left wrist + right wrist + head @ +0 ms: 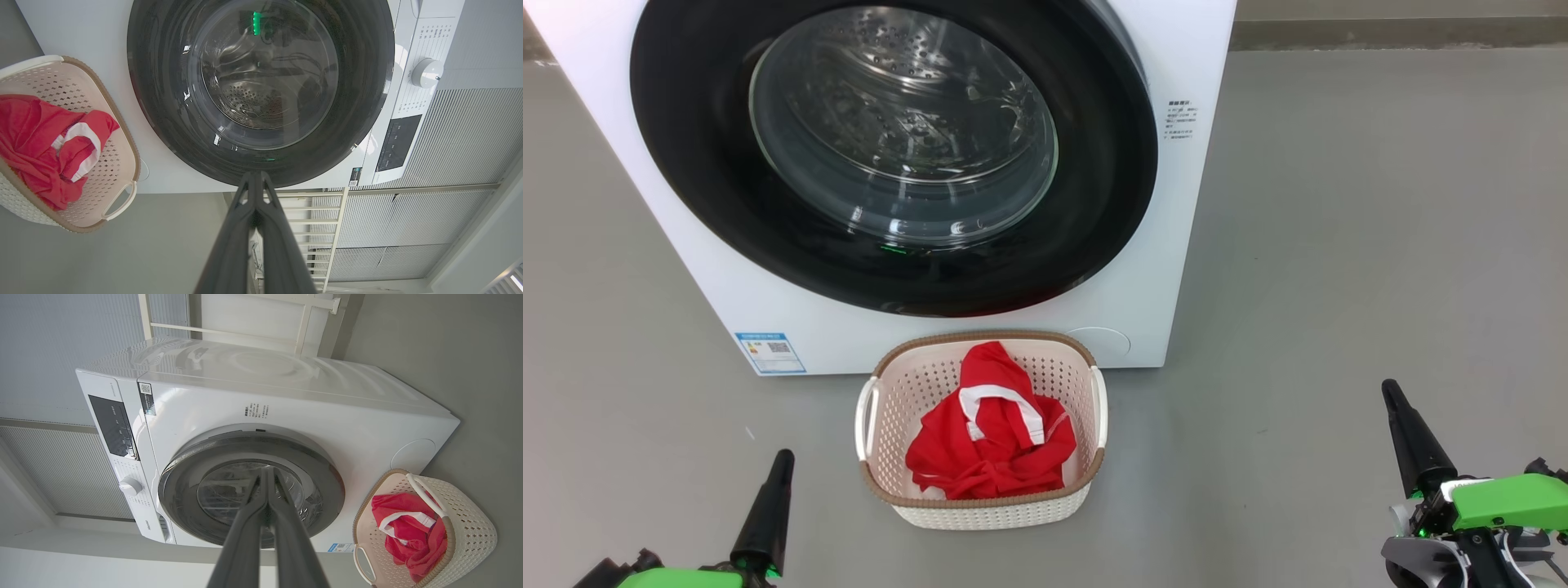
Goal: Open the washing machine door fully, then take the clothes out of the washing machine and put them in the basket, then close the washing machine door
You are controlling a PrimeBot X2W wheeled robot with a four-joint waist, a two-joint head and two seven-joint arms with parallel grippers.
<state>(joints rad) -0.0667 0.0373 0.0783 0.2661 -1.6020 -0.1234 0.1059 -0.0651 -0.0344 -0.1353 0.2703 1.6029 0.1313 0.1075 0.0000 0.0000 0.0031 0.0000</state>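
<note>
The white washing machine (1192, 245) stands ahead with its round black door (686, 122) closed flat against the front; the steel drum shows through the glass. On the floor in front sits the cream basket (980, 510) holding the red clothes (988, 441) with white trim. My left gripper (783, 459) is shut at the lower left, clear of the basket. My right gripper (1390, 390) is shut at the lower right, holding nothing. The left wrist view has the door (163, 102), basket (118, 163) and clothes (36, 134); the right wrist view has the washing machine (367, 420), door (327, 486) and basket (470, 522).
Grey floor (1380, 245) spreads open to the right and left of the washing machine. A blue label sticker (769, 352) sits at the washer's lower left corner. A control panel with a white dial (427, 72) is on the washer front. A white rack (318, 220) stands behind.
</note>
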